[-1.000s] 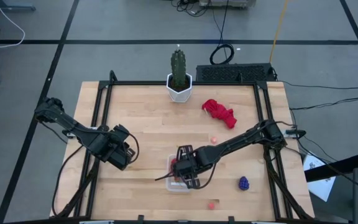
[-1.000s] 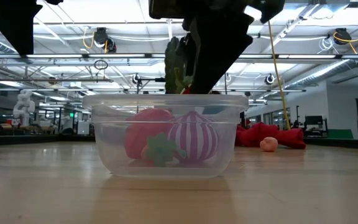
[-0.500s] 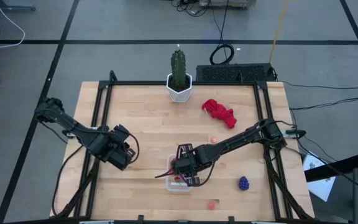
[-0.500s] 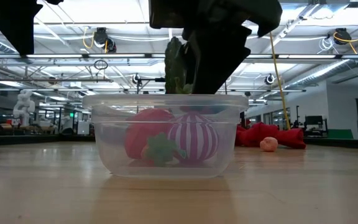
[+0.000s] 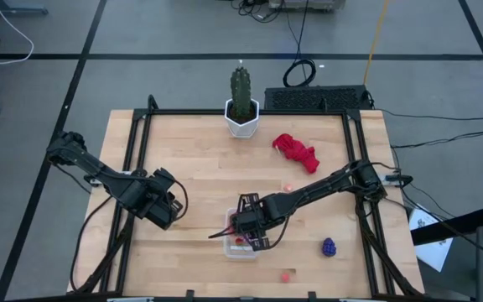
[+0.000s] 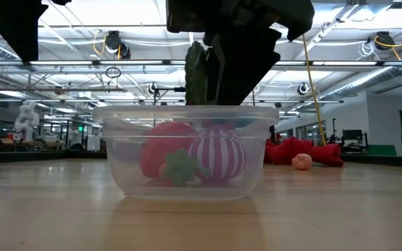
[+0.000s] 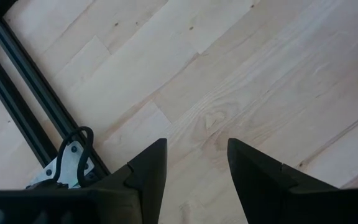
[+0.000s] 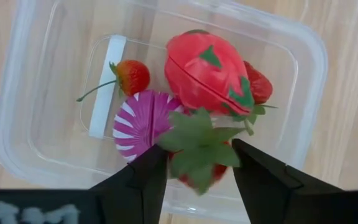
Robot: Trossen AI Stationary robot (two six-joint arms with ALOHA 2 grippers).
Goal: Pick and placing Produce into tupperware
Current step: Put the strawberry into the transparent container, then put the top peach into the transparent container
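Note:
The clear tupperware (image 5: 240,245) (image 6: 187,150) stands near the table's near edge. In it lie a large red strawberry (image 8: 207,65), a magenta striped round piece (image 8: 138,121) and two small strawberries. My right gripper (image 8: 197,168) (image 5: 243,228) hangs just above the rim, its fingers holding a leafy strawberry between their tips. A purple grape bunch (image 5: 329,247) and two pink pieces (image 5: 288,189) (image 5: 285,274) lie on the wood. My left gripper (image 7: 194,162) (image 5: 168,210) waits open at the table's left.
A red cloth (image 5: 298,151) lies toward the far right. A green cactus in a white pot (image 5: 241,96) stands at the far edge, straight behind the tupperware. A black frame rail (image 5: 132,159) runs along the table's sides. Bare wood lies between the two arms.
My right gripper has shifted slightly lower above the tupperware. The fruits in it have stayed put.

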